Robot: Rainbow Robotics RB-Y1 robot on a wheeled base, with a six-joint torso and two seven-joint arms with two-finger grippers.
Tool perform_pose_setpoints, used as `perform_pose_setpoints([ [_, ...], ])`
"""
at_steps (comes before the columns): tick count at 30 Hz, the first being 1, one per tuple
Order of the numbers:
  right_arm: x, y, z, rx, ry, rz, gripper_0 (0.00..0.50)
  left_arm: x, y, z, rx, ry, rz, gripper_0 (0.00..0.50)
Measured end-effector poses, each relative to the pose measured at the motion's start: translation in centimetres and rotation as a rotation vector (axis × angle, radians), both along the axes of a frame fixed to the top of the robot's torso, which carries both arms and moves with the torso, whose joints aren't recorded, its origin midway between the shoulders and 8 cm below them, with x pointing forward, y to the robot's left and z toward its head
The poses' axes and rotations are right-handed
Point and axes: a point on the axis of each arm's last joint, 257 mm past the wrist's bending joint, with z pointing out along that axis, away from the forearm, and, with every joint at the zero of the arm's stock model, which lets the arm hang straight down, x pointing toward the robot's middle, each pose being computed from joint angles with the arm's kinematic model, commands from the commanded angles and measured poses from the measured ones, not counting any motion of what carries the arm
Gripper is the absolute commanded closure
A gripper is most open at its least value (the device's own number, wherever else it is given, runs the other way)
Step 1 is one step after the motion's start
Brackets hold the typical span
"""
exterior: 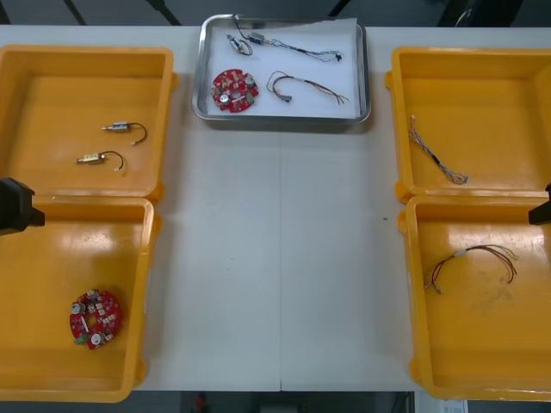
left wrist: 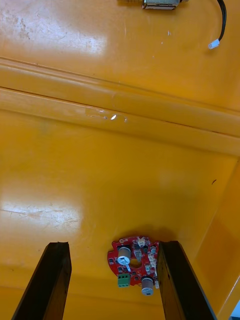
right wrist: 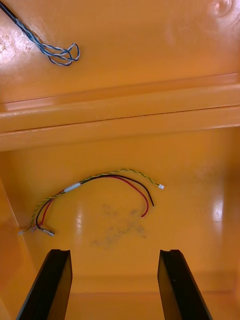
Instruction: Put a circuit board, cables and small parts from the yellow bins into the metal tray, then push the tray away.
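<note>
The metal tray (exterior: 284, 120) lies far out, already holding a circuit board (exterior: 234, 89), cables (exterior: 306, 88) and small parts (exterior: 239, 43). The left gripper (left wrist: 114, 246) and right gripper (right wrist: 116, 252) hang wide open, empty, either side of it and nearer in. If a push remains, I'd meet the tray's near rim centrally and low — it should slide straight.

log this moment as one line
metal tray: loaded, table's far edge | left gripper: fingers open over near left bin's circuit board | right gripper: fingers open over red and yellow cable

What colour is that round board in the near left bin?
The circuit board is red, clearest in the left wrist view.
</note>
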Motion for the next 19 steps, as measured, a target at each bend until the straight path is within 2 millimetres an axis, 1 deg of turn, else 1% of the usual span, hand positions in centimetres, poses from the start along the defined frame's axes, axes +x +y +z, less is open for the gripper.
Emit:
perform_pose_setpoints([
  [19, 0.0, 0.01, -0.01, 0.0, 0.0, 0.0, 0.0, 0.0, 0.0, 0.0, 0.0, 0.0, 0.0, 0.0],
])
